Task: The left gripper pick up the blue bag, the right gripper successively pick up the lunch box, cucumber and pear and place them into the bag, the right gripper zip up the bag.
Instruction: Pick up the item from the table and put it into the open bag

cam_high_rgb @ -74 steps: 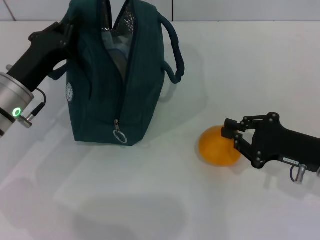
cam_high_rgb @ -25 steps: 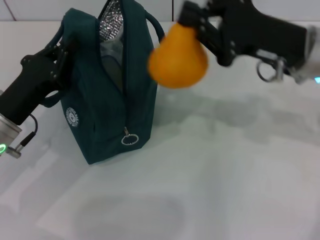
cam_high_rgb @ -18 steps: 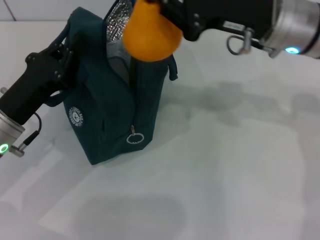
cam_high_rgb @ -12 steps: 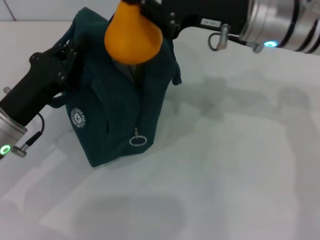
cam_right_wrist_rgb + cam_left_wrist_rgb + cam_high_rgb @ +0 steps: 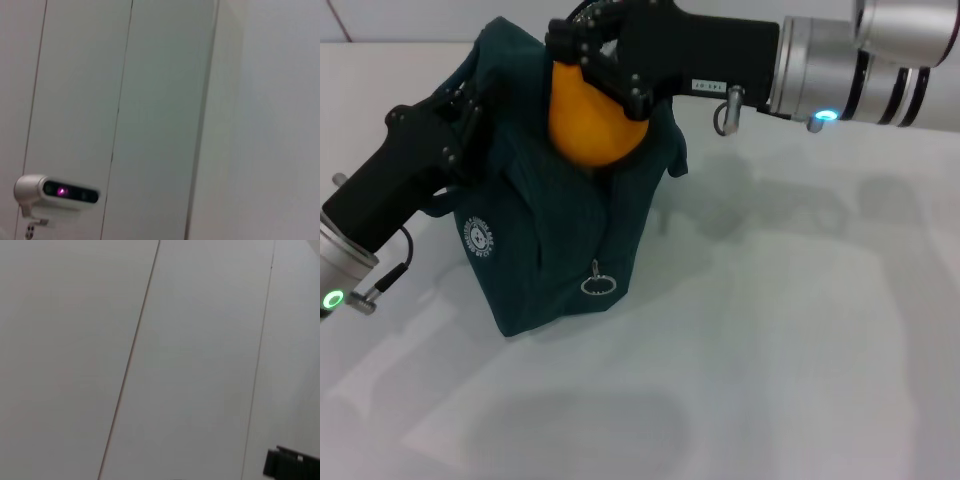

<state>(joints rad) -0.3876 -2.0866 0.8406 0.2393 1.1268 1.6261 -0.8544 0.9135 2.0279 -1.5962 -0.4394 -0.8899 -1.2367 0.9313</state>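
Pear, clamped in the right gripper, sits directly over the blue bag mouth; left gripper grips the bag's left handle.

Bright, even light; soft shadows

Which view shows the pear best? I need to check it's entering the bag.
The head view: the pear sits in the right gripper at the mouth of the blue bag. Both wrist views show mostly wall panels, no pear.
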